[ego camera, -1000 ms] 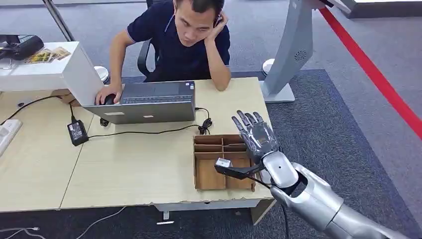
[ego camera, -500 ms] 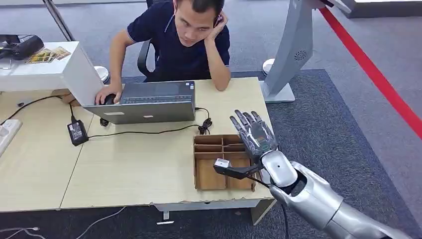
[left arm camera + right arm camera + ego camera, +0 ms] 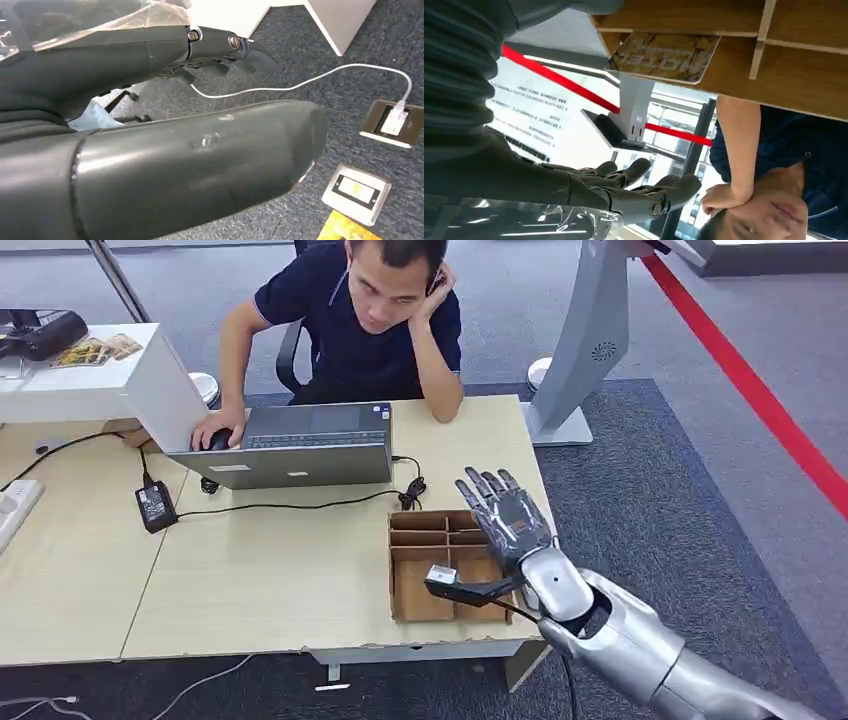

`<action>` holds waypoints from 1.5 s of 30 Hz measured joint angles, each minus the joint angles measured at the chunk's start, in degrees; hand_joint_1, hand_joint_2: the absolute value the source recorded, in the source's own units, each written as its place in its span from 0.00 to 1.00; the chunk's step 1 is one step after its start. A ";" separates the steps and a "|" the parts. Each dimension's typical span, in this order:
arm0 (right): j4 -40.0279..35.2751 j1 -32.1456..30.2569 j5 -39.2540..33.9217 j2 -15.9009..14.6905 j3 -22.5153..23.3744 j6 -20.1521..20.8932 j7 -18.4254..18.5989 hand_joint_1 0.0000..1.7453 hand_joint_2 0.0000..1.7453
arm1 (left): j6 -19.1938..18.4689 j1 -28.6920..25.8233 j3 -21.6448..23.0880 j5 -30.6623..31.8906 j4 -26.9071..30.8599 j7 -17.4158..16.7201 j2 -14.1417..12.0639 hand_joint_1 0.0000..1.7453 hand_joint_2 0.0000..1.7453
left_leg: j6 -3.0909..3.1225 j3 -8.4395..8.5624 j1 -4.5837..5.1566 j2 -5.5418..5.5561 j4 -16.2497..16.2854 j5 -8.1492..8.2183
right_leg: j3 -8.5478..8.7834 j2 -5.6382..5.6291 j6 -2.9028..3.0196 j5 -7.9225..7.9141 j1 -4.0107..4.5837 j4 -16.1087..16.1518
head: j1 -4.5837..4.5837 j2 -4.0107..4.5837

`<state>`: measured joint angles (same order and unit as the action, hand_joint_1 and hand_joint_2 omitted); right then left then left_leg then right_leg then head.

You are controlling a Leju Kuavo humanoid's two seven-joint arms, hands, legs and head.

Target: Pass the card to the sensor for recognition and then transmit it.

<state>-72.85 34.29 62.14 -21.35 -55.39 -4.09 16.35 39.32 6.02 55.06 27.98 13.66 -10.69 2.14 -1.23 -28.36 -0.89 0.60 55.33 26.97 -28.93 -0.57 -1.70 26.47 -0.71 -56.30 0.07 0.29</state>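
In the head view you see the right hand raised above the divided wooden tray near the desk's front right corner, its fingers spread and straight, holding nothing, the wrist camera jutting out toward the desk's middle over the tray's large front compartment. The silver right forearm comes in from the lower right, past the desk's right edge, where grey carpet lies bare as far as the red barrier belt. Behind the tray a black cable runs along the desk to the power adapter, and the laptop sits at the far edge in front of a seated person. A grey kiosk stand rises just off the far right corner. The tray's compartments are partly hidden by the hand, so you cannot pick out the card there. In the left wrist view the left hand hangs over carpet, with a white cable and floor sockets beyond it; its fingers look extended, but you cannot tell from so close how it is set. In the right wrist view the card, printed with a marbled pattern and lettering, stands on edge in a tray compartment beside a divider, apart from the open fingers.
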 joint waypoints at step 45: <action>4.09 -3.66 1.29 3.10 3.56 -17.27 3.70 0.00 1.00 | 0.00 0.01 0.31 0.24 0.00 -0.83 0.02 0.00 0.00 | 0.00 -0.04 -0.01 0.00 0.00 0.00 | -0.05 0.00 0.00 0.00 0.00 -0.01 | 0.00 0.02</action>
<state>-68.76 30.63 63.43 -18.25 -51.82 -21.35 20.04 39.32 6.03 55.36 28.22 13.66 -11.52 2.17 -1.23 -28.39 -0.89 0.60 55.33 26.96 -28.98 -0.57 -1.70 26.47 -0.71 -56.31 0.07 0.30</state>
